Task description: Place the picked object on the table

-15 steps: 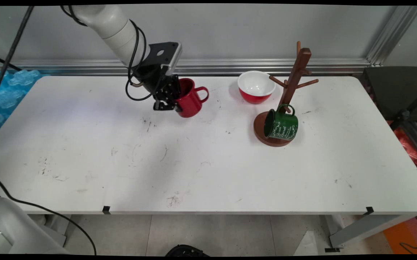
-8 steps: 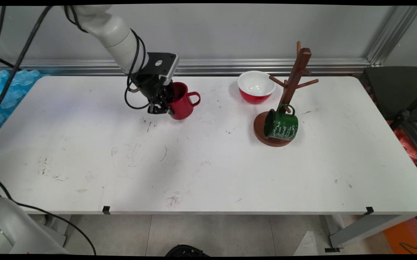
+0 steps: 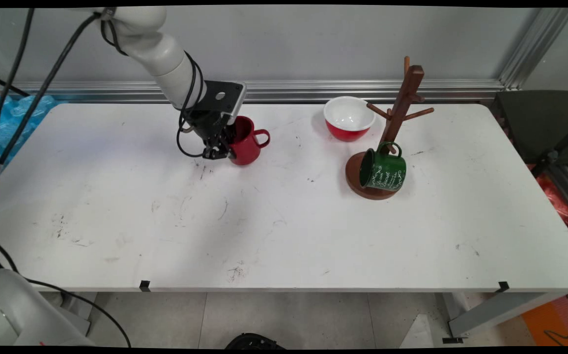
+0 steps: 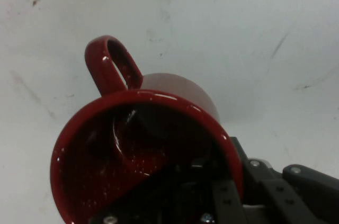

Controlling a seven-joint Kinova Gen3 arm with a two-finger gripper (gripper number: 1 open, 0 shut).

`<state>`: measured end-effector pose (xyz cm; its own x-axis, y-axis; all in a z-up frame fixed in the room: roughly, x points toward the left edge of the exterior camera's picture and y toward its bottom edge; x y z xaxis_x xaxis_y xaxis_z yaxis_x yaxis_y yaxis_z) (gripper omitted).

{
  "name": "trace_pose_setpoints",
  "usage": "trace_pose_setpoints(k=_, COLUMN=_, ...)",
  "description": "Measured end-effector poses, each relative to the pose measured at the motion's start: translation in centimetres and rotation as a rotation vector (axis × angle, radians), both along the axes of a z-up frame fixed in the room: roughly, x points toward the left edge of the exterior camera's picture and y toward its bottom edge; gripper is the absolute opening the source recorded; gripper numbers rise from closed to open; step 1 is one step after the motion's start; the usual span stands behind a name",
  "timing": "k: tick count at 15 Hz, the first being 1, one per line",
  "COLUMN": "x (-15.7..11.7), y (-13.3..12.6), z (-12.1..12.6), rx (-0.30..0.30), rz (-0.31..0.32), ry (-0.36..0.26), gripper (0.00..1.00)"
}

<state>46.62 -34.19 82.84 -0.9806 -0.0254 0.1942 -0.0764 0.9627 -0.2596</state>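
So my jaws are clamped on the rim of the red mug (image 3: 244, 146), one finger inside it, and the mug is either just above or on the tabletop (image 3: 284, 221) toward the back. Off to its right: red bowl (image 3: 349, 118), wooden mug tree (image 3: 396, 118) with a green mug (image 3: 383, 169).

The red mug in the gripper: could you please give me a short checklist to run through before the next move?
1. Gripper clamps the red mug's wall, one finger inside, one outside: ok.
2. Mug near upright, handle pointing away from the gripper: ok.
3. Mug base resting on the table: cannot tell.
4. Bare table right around the mug: ok.
5. Red bowl and mug tree with green mug stand well apart to the right: ok.
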Motion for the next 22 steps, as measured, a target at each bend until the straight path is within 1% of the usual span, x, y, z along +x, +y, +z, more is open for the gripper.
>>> trace_pose_setpoints(k=6, x=-0.2, y=-0.2, z=-1.2, rx=0.002, rz=0.012, ry=-0.021, gripper=0.00)
trace_pose_setpoints(k=14, x=-0.7, y=-0.2, z=-2.0, rx=0.007, rz=0.014, ry=-0.029, gripper=0.00)
trace_pose_setpoints(k=15, x=-0.8, y=-0.2, z=-2.0, rx=0.005, rz=0.013, ry=-0.029, gripper=1.00)
trace_pose_setpoints(k=22, x=-1.3, y=-0.5, z=-2.1, rx=-0.010, rz=0.013, ry=-0.024, gripper=1.00)
